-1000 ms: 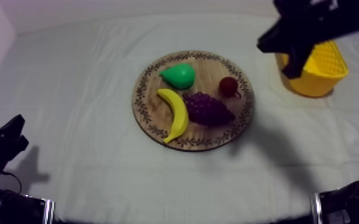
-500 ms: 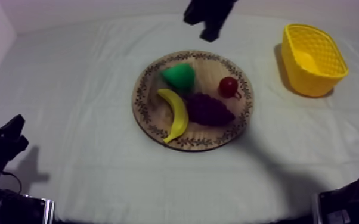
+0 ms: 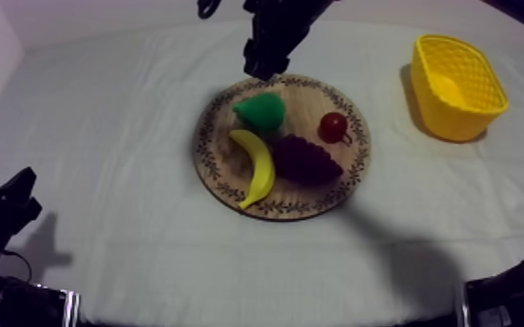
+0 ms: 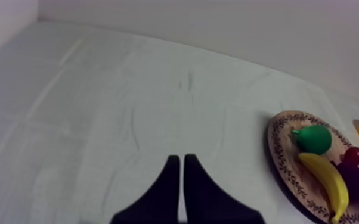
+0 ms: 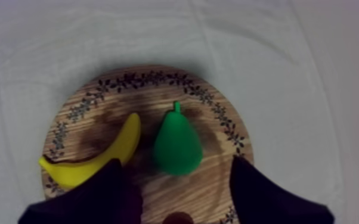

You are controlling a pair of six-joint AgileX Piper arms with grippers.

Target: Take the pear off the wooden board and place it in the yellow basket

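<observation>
Right now the pear lies on the far side of the wooden board, stem toward the rim. The right gripper hovers over it, reaching in from the far side, fingers spread wide on either side and holding nothing. The board carries four fruit: one pear, one banana, one bunch of grapes and one small red fruit. One yellow basket stands well apart at the right. The left gripper rests low, fingers pressed together.

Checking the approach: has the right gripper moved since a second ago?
Yes: right gripper went leftward from over the yellow basket to the wooden board's far rim, by the pear.
</observation>
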